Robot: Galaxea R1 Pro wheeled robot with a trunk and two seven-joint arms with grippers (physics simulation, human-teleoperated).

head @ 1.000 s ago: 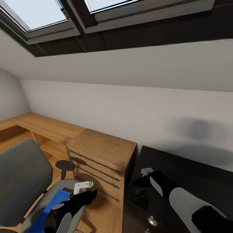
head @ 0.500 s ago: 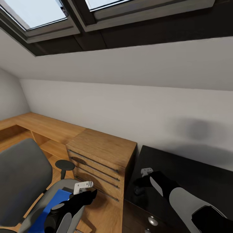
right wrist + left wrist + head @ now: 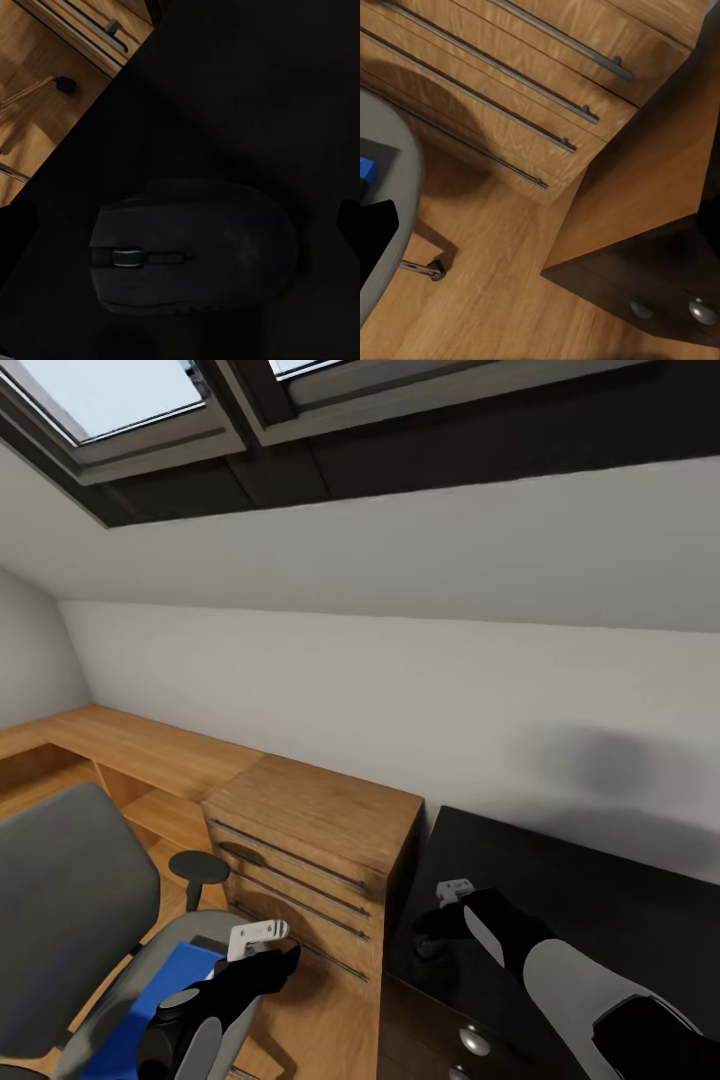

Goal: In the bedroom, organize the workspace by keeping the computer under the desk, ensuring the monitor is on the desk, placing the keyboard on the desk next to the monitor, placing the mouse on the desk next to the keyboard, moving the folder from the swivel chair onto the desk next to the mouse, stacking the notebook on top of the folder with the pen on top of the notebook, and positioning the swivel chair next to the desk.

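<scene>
Black fingertips of the right gripper (image 3: pixel 180 225) sit wide apart at opposite sides of the right wrist view, with a dark matte computer mouse (image 3: pixel 191 244) lying between them on the black desk top (image 3: pixel 247 90). The mouse is untouched by either finger, and its scroll wheel faces the desk edge. From the head camera, the right gripper (image 3: pixel 432 935) hangs low over the near corner of the dark desk (image 3: pixel 600 900), its arm reaching in from the lower right.

The left gripper (image 3: pixel 285 958) hovers over the seat of a grey swivel chair (image 3: pixel 70 900), where a flat blue folder (image 3: pixel 150 1000) lies. Whether its fingers are apart or together cannot be told. The left wrist camera looks past the chair's grey seat edge (image 3: pixel 394 210) at a wooden floor (image 3: pixel 495 300).

Between chair and desk stands a light wooden chest of drawers (image 3: pixel 310 850) with long metal bar handles, just beside the desk. Behind it runs a white wall (image 3: pixel 400 690) under 2 sloped skylights (image 3: pixel 100 395).
</scene>
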